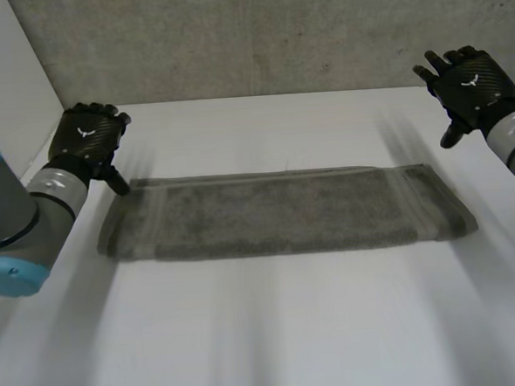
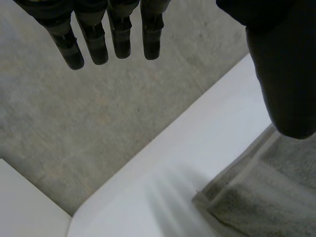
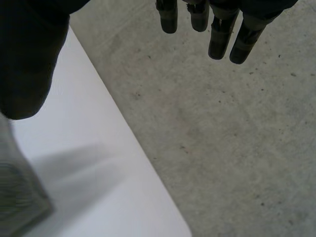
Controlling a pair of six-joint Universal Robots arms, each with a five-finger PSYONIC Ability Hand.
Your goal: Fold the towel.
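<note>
One grey towel (image 1: 285, 213), one white table (image 1: 275, 332), two black hands, left hand (image 1: 86, 138), right hand (image 1: 467, 79), two arms

Right hand (image 3: 29, 59), fingers (image 3: 219, 44) straight, near towel (image 3: 19, 197) corner.

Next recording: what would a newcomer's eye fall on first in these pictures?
A grey towel, folded into a long strip, lies across the middle of the white table. The left hand hovers open by the towel's far left corner. The right hand hangs open beyond the towel's far right end, clear of the cloth.
</note>
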